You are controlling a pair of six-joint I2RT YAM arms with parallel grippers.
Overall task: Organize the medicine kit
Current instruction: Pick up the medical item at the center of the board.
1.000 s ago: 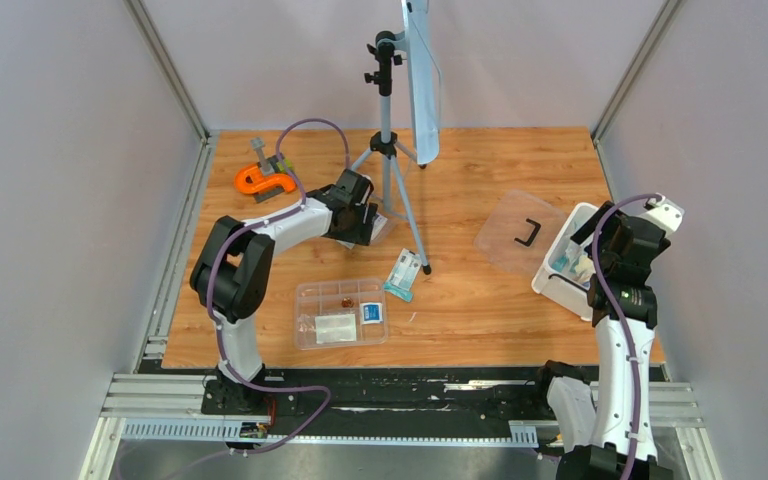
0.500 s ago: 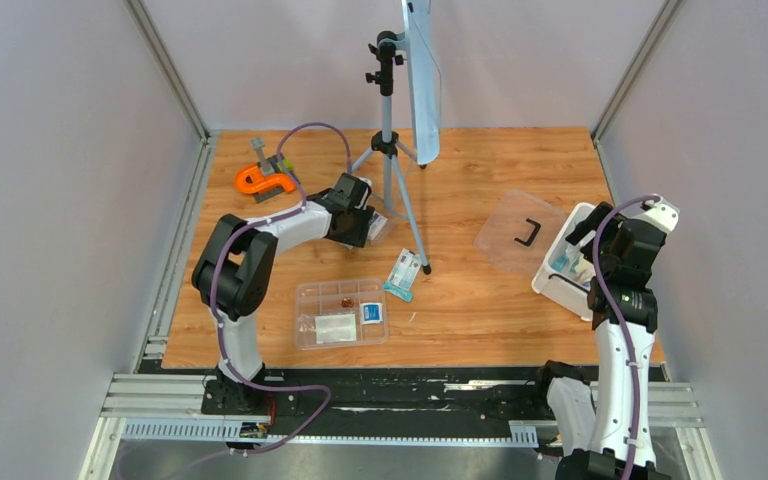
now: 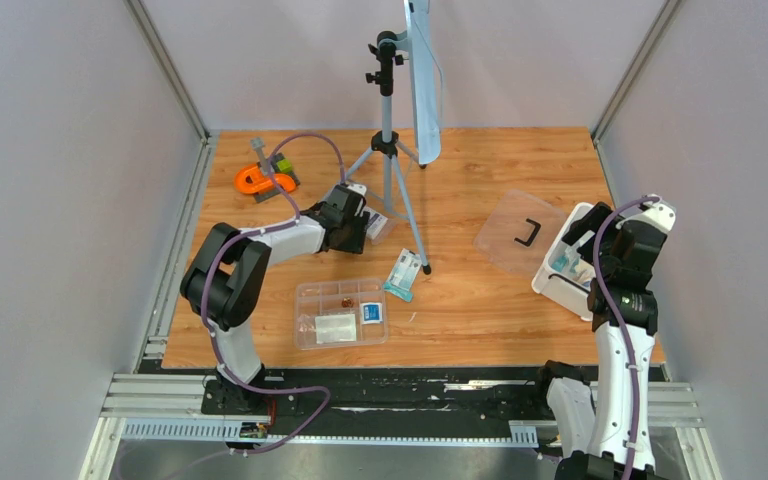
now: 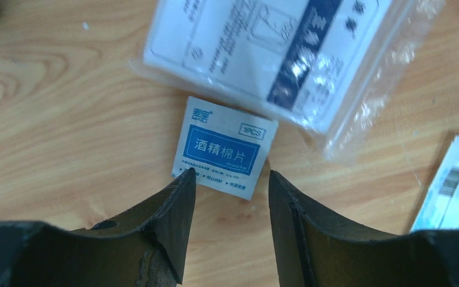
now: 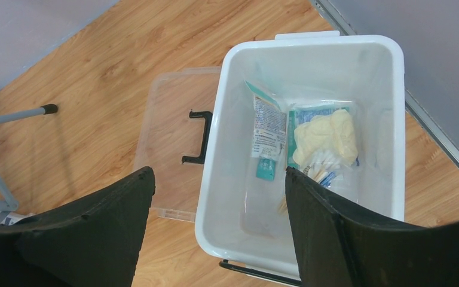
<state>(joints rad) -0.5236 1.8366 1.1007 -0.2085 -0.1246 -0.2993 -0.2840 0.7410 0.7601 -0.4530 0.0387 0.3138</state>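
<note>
On the wood lies a small white packet with a blue label (image 4: 224,146), its far edge tucked under a larger clear bag (image 4: 263,54). My left gripper (image 4: 230,176) is open and low over the packet's near edge, and its left fingertip (image 4: 186,179) overlaps one corner. In the top view that gripper (image 3: 360,225) sits beside the tripod leg. The clear divided tray (image 3: 340,313) holds a few packets. My right gripper (image 5: 218,179) hangs open and empty above the white tub (image 5: 311,51), which contains teal-and-white packets (image 5: 269,128) and pale gloves (image 5: 326,134). The clear lid (image 5: 173,119) lies left of the tub.
A tripod (image 3: 390,150) with a white panel stands mid-table, one leg close to my left gripper. A teal packet (image 3: 406,273) lies by another leg. The orange-and-grey tool (image 3: 260,180) sits at the back left. Another white packet (image 4: 454,185) lies to the right in the left wrist view.
My left gripper's jaws have narrowed, and the left arm has shifted a little to the left and down. The right arm has barely moved.
</note>
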